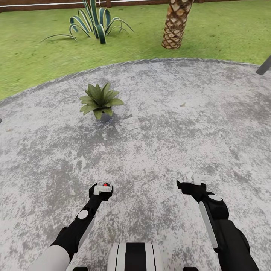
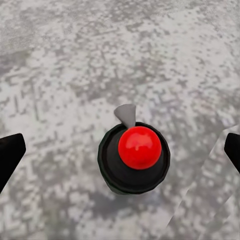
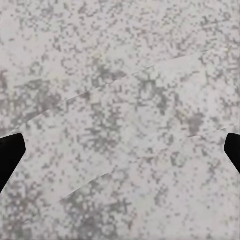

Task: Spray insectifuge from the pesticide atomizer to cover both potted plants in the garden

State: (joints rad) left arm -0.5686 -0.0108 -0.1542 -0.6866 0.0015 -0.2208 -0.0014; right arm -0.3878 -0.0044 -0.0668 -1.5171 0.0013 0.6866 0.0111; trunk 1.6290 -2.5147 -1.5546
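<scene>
- The robot's left gripper is open around the pesticide atomizer, a slim dark green bottle topped with a round red button and a small grey nozzle, low over the grey mottled paved patio. In the left wrist view the bottle stands end-on between the black fingertips, cap toward the camera.
- The right gripper hangs empty over bare paving at the near right, its jaws spread wide.
- One potted plant, a low rosette of broad pointed green leaves, sits on the patio far left of centre, well apart from the bottle. A second rosette cannot be made out from here.
- Beyond the paving, green lawn runs to a striped long-leaved agave, a scaly palm trunk and a brown wooden fence.
- Judged from this pose, the risk is wasted spray: the nozzle appears too far from the rosette, so mist would likely land on stone.
- Aim is a second risk, since the grey nozzle's heading relative to the plant is hard to read; a wrong heading could leave some leaves uncovered.
</scene>
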